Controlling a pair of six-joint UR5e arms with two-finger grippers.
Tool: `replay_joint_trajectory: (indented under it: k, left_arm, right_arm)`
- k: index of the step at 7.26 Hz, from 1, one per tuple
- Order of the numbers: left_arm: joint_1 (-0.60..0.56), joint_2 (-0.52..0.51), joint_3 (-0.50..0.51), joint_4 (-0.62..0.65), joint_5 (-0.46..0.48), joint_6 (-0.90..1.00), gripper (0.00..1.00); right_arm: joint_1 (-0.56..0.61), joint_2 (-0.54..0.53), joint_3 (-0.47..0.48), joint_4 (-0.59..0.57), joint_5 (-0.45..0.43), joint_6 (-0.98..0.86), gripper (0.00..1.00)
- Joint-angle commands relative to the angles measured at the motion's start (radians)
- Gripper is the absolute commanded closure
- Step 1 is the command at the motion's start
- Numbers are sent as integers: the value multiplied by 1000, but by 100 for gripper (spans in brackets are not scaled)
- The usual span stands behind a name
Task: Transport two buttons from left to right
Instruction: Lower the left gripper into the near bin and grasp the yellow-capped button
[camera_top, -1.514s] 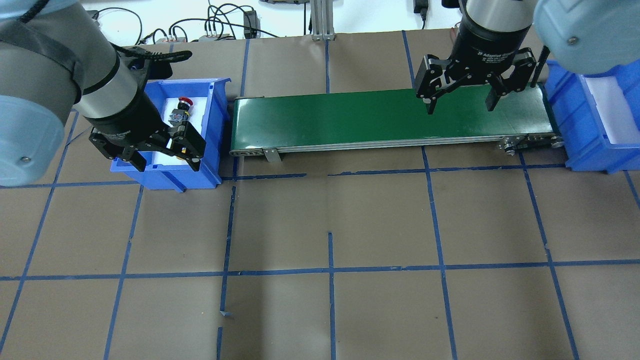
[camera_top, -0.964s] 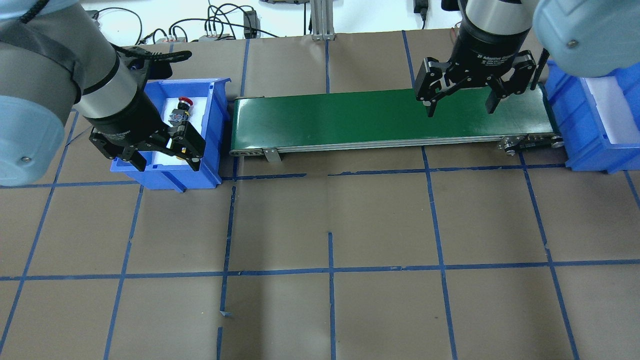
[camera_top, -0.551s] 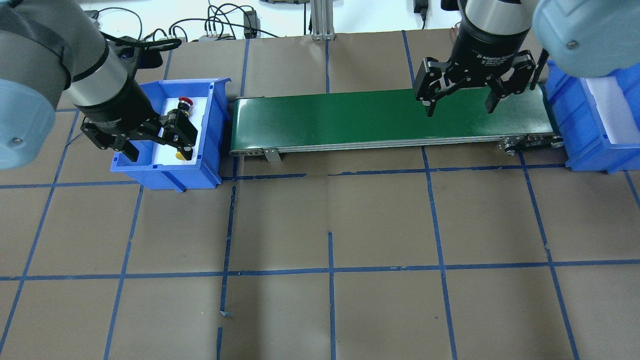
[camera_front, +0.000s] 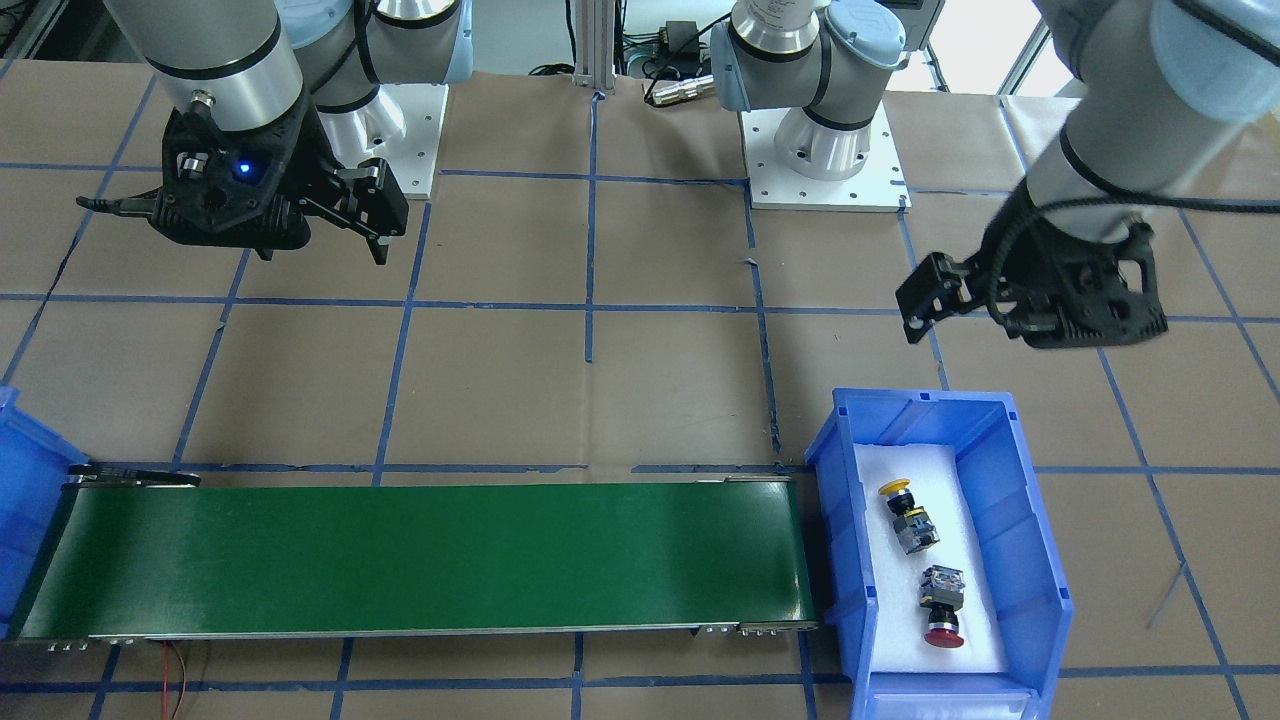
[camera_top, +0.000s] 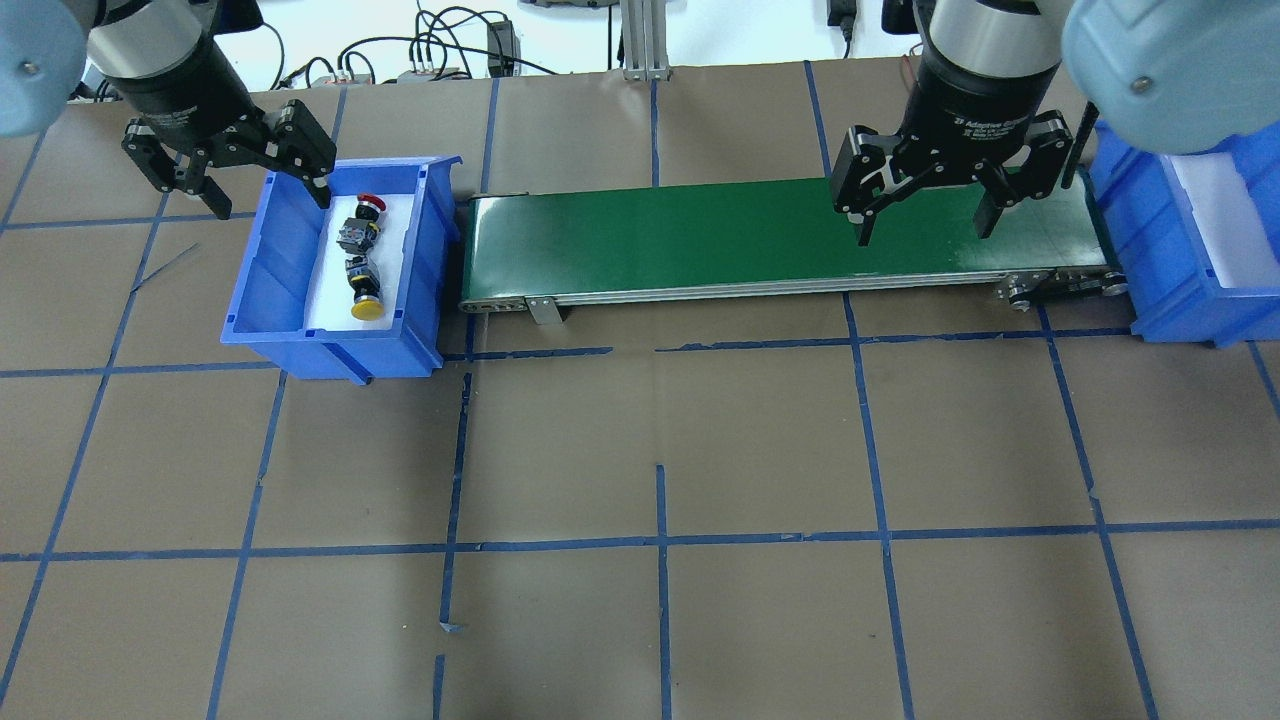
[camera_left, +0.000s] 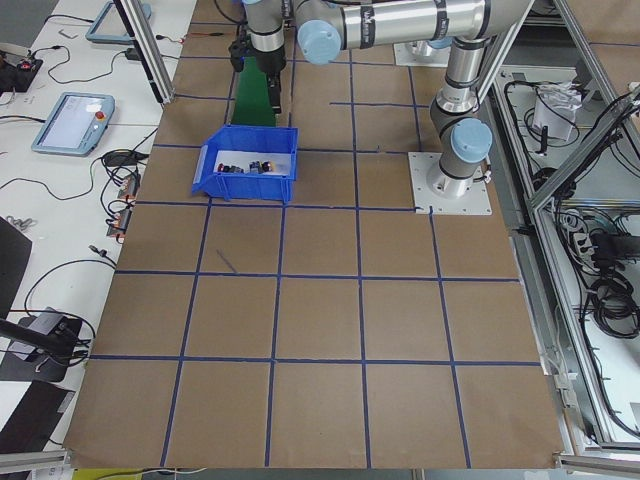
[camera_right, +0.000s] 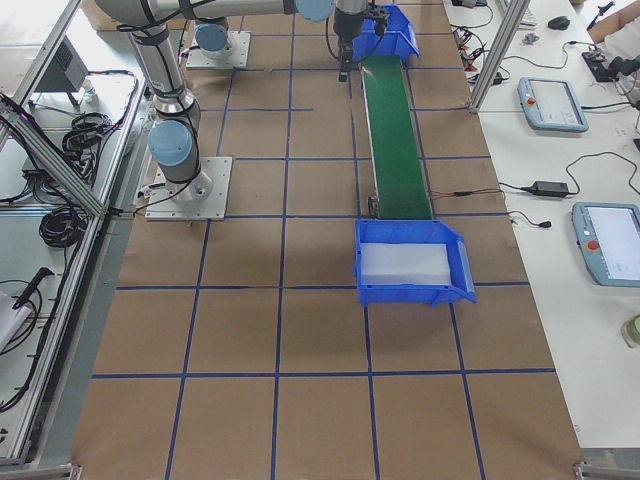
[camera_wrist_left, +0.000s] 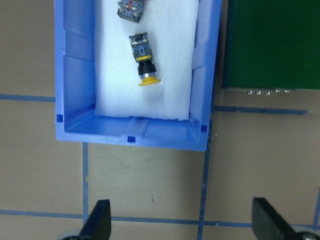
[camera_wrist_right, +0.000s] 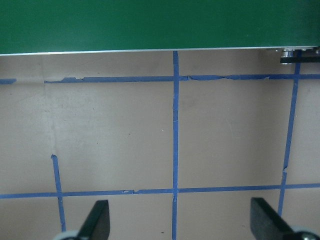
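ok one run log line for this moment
left gripper: open, raised near left bin | right gripper: open, raised near belt | red button, yellow button: in left bin | delivered: none

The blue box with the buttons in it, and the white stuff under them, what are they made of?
The blue box looks like hard moulded plastic: its walls are smooth and slightly glossy, with ribs. The white pad looks like soft foam, matt and faintly grainy, though it could be some other padding.

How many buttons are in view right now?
2. Both lie in the blue bin at the conveyor's left end: the red-capped button farther from the robot, the yellow-capped button nearer. No others visible.
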Motion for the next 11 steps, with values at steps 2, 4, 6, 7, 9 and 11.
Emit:
replay_joint_trajectory:
  k: [2,4,6,7,9,11]
  left_arm:
    - [-3,-293,147,85,31,-12,0]
    - [3,-323,48,119,22,-6,0]
    - [9,-338,-54,287,21,0,0]
    - [9,-340,-72,288,29,0,0]
    - [9,-338,-80,294,32,1,44]
    - [7,-335,-71,292,32,1,82]
  right_arm:
    - [1,-3,1,11,13,6,0]
    - [-8,-1,-7,9,17,7,0]
    - [-9,-3,0,9,16,0,0]
    - [-17,-4,-8,5,-1,-11,0]
    - [-18,-10,1,6,10,-11,0]
    - [-20,-10,1,6,11,-10,0]
